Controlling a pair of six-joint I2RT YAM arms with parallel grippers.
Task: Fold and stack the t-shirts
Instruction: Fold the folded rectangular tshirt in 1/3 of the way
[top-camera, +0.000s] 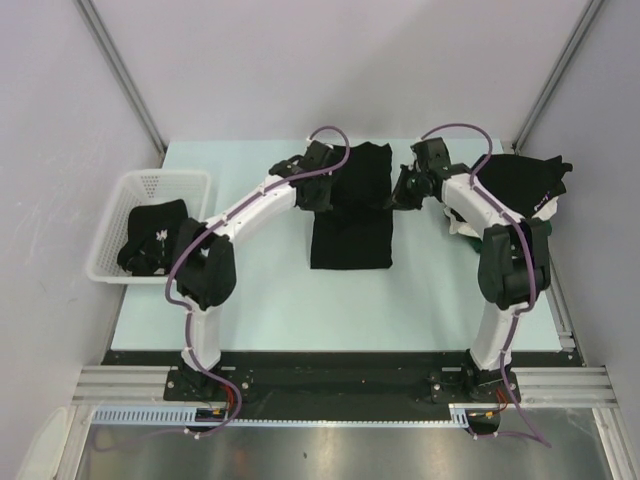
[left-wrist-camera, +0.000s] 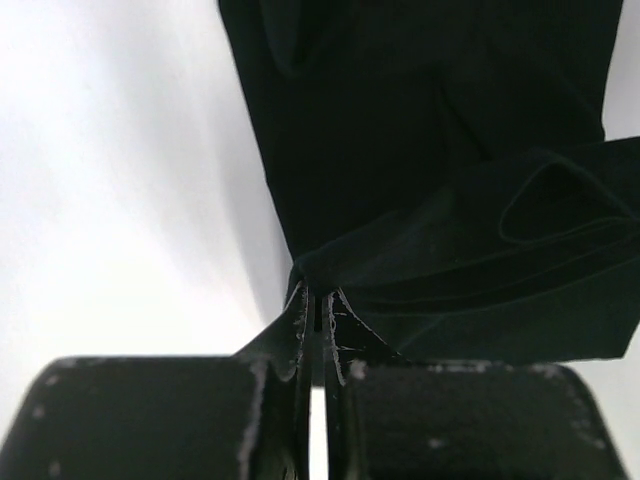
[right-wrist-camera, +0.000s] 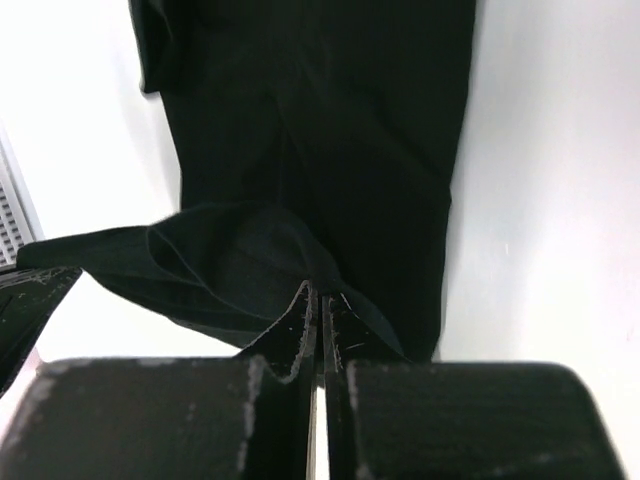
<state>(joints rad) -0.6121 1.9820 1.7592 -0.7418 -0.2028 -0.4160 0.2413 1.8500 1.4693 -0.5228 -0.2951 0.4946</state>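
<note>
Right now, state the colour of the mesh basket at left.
The plastic mesh basket is white; top external view shows it best.

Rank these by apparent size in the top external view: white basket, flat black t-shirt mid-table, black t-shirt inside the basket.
1. White basket.
2. Mid-table t-shirt, close behind.
3. T-shirt in the basket, clearly smallest.

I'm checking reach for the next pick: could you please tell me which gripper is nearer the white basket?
Left. The left gripper grips the flat black shirt at its left edge, on the side of the basket. The right gripper grips its right edge, farther from the basket.
</note>
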